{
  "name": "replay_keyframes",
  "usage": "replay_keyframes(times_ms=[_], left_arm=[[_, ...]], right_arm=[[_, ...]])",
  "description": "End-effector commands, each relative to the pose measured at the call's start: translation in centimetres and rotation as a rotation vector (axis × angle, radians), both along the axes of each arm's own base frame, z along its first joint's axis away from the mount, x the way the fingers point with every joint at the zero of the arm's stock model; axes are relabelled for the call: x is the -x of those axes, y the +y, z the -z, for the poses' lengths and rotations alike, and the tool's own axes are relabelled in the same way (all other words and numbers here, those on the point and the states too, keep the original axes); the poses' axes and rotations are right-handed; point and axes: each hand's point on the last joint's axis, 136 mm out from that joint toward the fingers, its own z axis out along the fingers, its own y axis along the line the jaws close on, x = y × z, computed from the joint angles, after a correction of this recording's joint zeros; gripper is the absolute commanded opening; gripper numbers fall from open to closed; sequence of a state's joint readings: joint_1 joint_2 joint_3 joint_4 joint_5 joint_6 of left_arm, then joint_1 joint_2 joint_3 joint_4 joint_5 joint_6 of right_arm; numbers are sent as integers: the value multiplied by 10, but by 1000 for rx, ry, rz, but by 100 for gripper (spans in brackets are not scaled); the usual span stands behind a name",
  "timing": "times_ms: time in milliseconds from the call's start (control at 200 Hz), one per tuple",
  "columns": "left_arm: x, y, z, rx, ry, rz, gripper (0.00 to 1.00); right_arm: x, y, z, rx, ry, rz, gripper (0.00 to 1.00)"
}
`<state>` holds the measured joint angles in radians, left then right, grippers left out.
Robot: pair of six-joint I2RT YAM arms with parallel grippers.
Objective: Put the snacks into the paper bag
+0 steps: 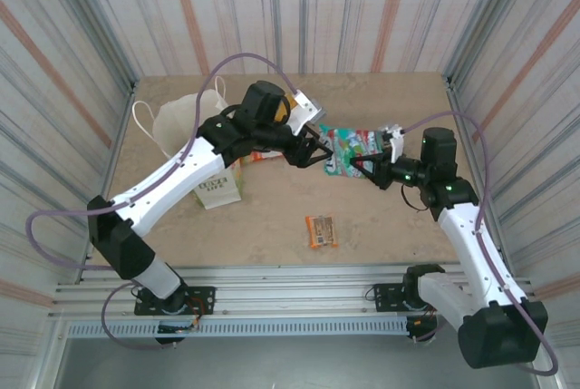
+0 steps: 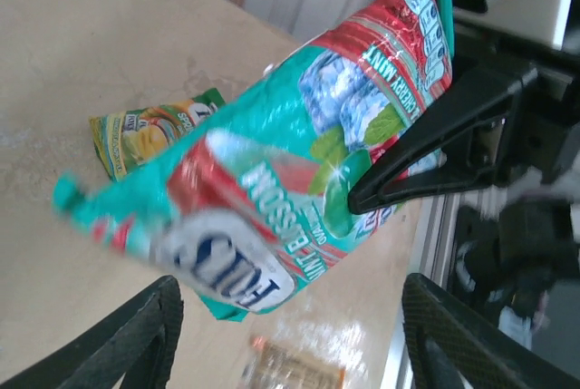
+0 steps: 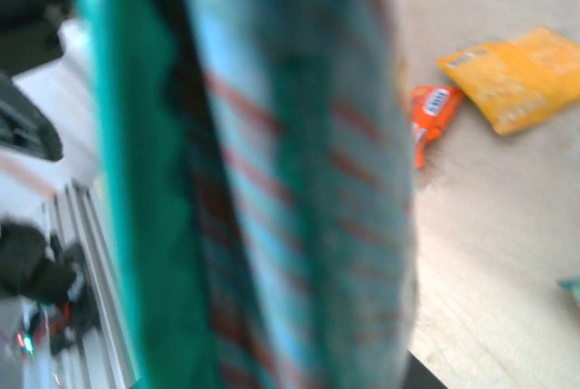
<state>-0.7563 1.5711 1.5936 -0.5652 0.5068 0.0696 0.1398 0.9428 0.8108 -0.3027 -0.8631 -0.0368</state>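
The cream-white paper carrier bag (image 1: 186,126) with twisted loop handles stands at the back left of the beige, stone-patterned bench (image 1: 272,217), partly under the left arm. Bare bench lies open to the bag's right and towards the near rail. Well right of the bag, a shiny, crinkled teal-red foil packet (image 1: 349,146) is raised off the surface. Its right end is clamped in the closed right pincer (image 1: 364,166), and the left pincer (image 1: 313,149) stands open at its left end, fingers spread wide. A tiny orange bar pack (image 1: 321,230) lies flat, right of the bag and nearer the rail. The left wrist view adds a yellow-green packet (image 2: 149,131) flat on the bench behind the raised one. The right wrist view shows blurred foil close up, and a yellow-orange packet (image 3: 517,76) just beside a red-orange one (image 3: 433,112).
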Motion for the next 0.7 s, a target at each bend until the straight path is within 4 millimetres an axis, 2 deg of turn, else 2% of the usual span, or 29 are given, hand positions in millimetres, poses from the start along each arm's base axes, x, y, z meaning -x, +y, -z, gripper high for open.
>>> replay_keyframes(times_ms=[0,180,195,371,576,691], left_arm=[[31,20,-4,-96,-144,199,69],[48,35,6,-156,-245,309,74],[49,35,7,-156,-247,314,74],[51,39,6,-159,-279,328,75],[53,42,-8,-136,-335,323,75],[49,44,-3,-162,-344,310,75]], right_arm=[[25,19,-10,123,-234,-205,13],[48,43,-13,184,-345,-405,12],[46,46,-7,194,-327,-419,12],[50,60,0,245,-333,-506,12],[45,70,-1,231,-347,-540,13],[48,74,-3,221,-372,-576,13]])
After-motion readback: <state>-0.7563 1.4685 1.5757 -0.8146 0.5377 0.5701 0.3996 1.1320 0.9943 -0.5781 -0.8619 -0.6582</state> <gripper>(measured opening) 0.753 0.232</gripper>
